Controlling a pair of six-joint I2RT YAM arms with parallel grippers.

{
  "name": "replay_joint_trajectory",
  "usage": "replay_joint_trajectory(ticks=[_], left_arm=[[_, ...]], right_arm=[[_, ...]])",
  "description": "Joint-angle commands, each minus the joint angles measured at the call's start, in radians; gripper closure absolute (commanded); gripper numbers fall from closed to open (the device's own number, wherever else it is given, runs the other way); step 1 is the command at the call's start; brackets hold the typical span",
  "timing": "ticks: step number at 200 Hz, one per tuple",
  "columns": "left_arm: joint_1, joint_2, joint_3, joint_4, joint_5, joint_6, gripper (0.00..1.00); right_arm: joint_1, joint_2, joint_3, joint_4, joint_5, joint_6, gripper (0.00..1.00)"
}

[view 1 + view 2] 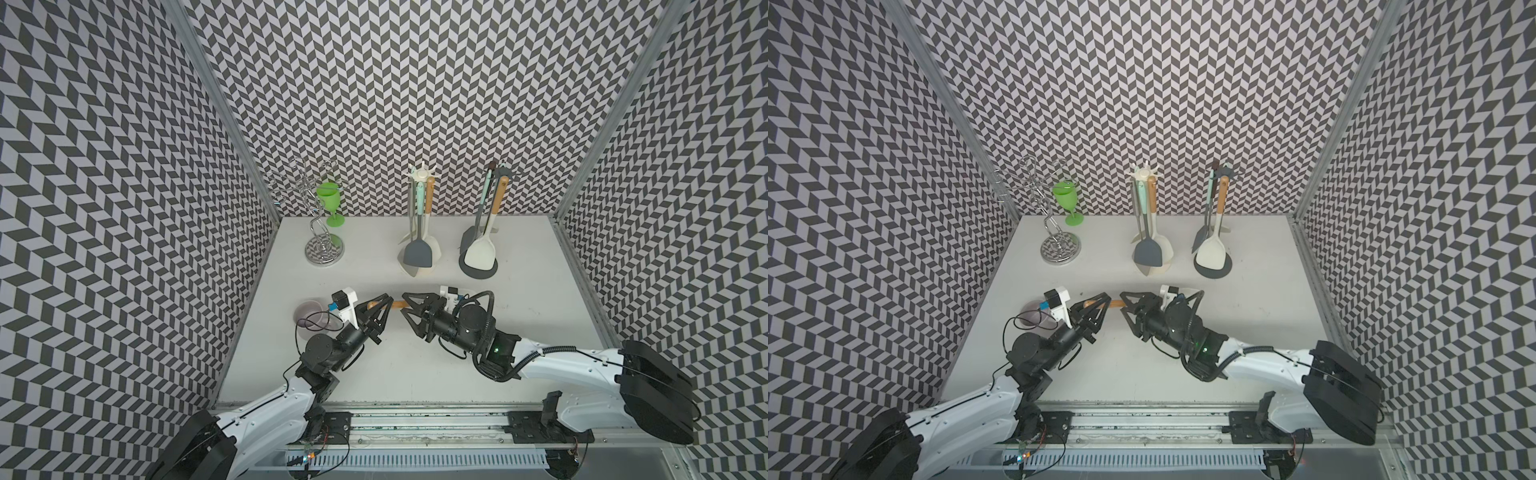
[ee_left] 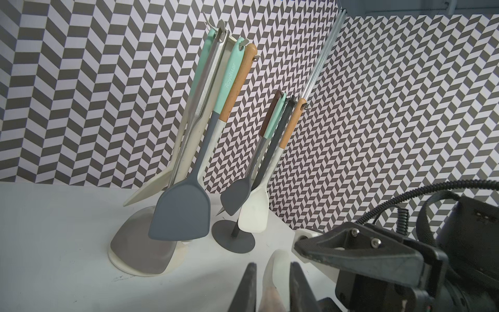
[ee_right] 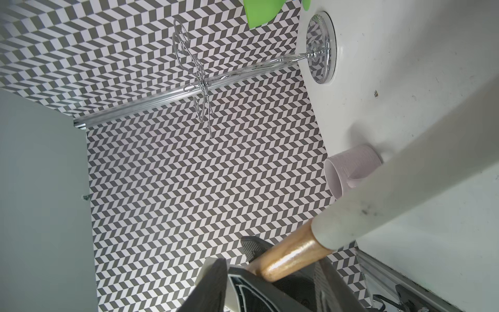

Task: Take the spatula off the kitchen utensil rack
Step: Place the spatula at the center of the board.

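Note:
The spatula (image 1: pixel 399 305) (image 1: pixel 1116 304), with a wooden handle (image 3: pixel 291 254) and a white neck, is off the racks and hangs level over the table's middle. My left gripper (image 1: pixel 384 309) (image 2: pixel 273 266) is shut on it. My right gripper (image 1: pixel 405 311) (image 3: pixel 270 270) faces it tip to tip. Its jaws stand apart on either side of the handle, with gaps showing. The spatula's blade is hidden. At the back stand a cream kitchen utensil rack (image 1: pixel 428 272) and a dark one (image 1: pixel 490 270), both still hung with several utensils.
A chrome wire stand (image 1: pixel 324 249) and a green goblet (image 1: pixel 331 199) stand at the back left. A pale lilac cup (image 1: pixel 309 316) (image 3: pixel 353 167) sits just left of my left wrist. Patterned walls close three sides.

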Motion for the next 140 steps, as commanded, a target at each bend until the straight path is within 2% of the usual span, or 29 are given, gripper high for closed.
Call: replay_joint_trajectory(ticks=[1,34,52,77,118,140], left_arm=[[-0.022,-0.019,-0.001,0.058,0.023,0.008,1.0],[-0.027,-0.021,-0.001,0.057,0.014,0.014,1.0],[-0.032,-0.022,-0.001,0.057,0.013,0.015,1.0],[-0.035,-0.021,-0.001,0.057,0.011,0.019,1.0],[-0.046,0.001,0.004,0.069,0.018,0.016,1.0],[-0.057,0.022,0.014,0.069,0.023,0.008,1.0]], right_arm=[[-0.017,0.015,0.037,0.051,0.005,0.027,0.41],[-0.019,0.043,0.049,0.048,-0.035,0.067,0.41],[-0.018,0.055,0.055,0.05,-0.036,0.083,0.45],[-0.018,0.057,0.058,0.071,-0.015,0.091,0.62],[-0.029,0.025,0.063,0.055,0.032,0.07,1.0],[-0.038,-0.016,0.047,0.028,0.08,0.042,1.0]])
